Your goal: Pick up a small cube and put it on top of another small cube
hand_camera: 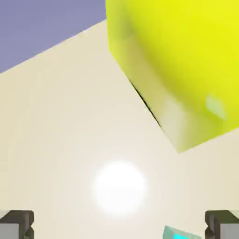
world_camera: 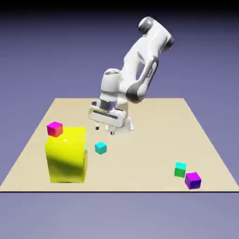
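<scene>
- Five coloured blocks lie on the tan table (world_camera: 154, 140): one big yellow block (world_camera: 66, 156), one magenta cube (world_camera: 54, 129), one small cube (world_camera: 100, 148) in plain cyan, one green cube with a turquoise top (world_camera: 180, 169) and one purple cube (world_camera: 193, 180)
- One gripper (world_camera: 104, 130) hangs above the table with its two grey tips spread apart and nothing between them; in the hand view the tips sit at the bottom corners with bare table between
- The small cube rests on the table just to the exterior view's right of the big yellow block, apart from it, and below the gripper in that view; in the hand view only a cyan corner of it shows at the bottom edge near the right tip
- The big yellow block is the nearest bulky thing, filling the hand view's upper right
- The magenta cube sits at the yellow block's upper far corner; whether it rests on it or behind it I cannot tell
- The green cube and purple cube stand close together, well apart from the small cube, toward the exterior view's right near the front edge
- No containers show on the table
</scene>
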